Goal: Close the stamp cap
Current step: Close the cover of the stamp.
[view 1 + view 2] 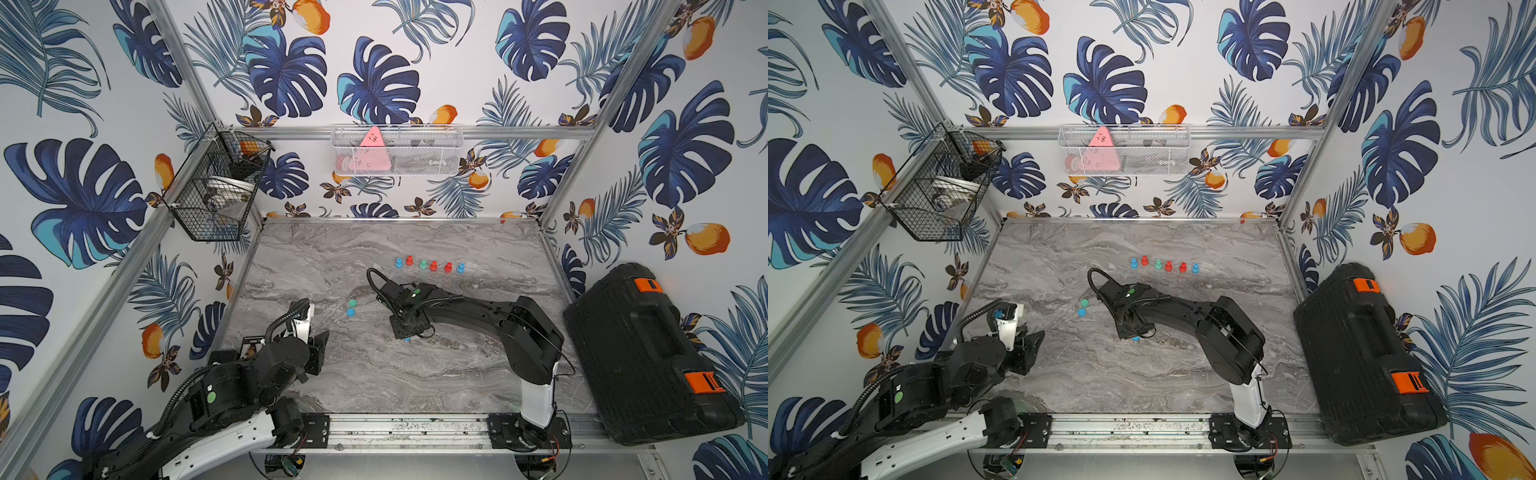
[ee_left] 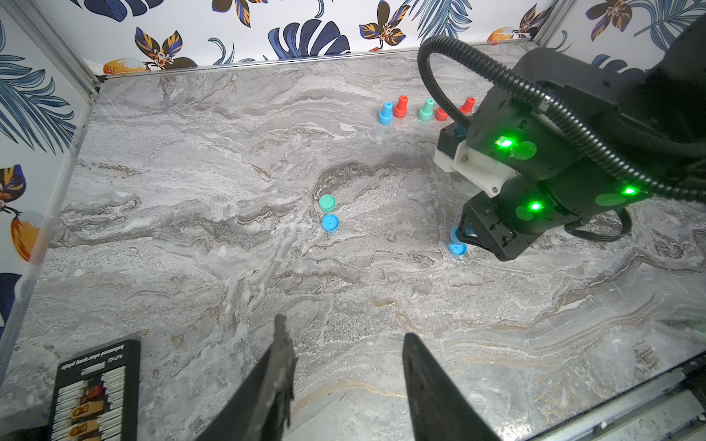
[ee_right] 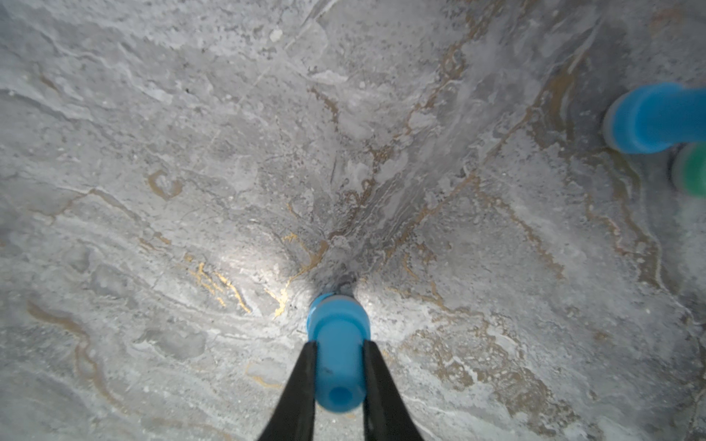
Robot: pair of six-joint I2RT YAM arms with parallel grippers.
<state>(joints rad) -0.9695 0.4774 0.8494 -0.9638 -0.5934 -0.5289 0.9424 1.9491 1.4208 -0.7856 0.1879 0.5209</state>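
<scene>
My right gripper (image 3: 338, 345) is shut on a blue stamp (image 3: 338, 366), gripping its narrow stem from both sides. The stamp stands upright, and its wider lower end (image 2: 457, 249) is held just over a loose blue cap on the marble table (image 1: 415, 374); only a sliver of blue (image 1: 407, 339) shows under the gripper in both top views. Two loose caps, green (image 1: 353, 303) and blue (image 1: 350, 312), lie side by side to the left of that gripper. My left gripper (image 2: 345, 332) hovers open and empty near the table's front left (image 1: 320, 340).
Several capped stamps, among them blue (image 1: 399, 262), green (image 1: 423, 264) and red (image 1: 448, 267), stand in a row behind the right arm. A black case (image 1: 648, 353) leans at the right edge. A black card (image 2: 95, 389) lies by the left arm. Wire baskets (image 1: 397, 151) hang on the walls.
</scene>
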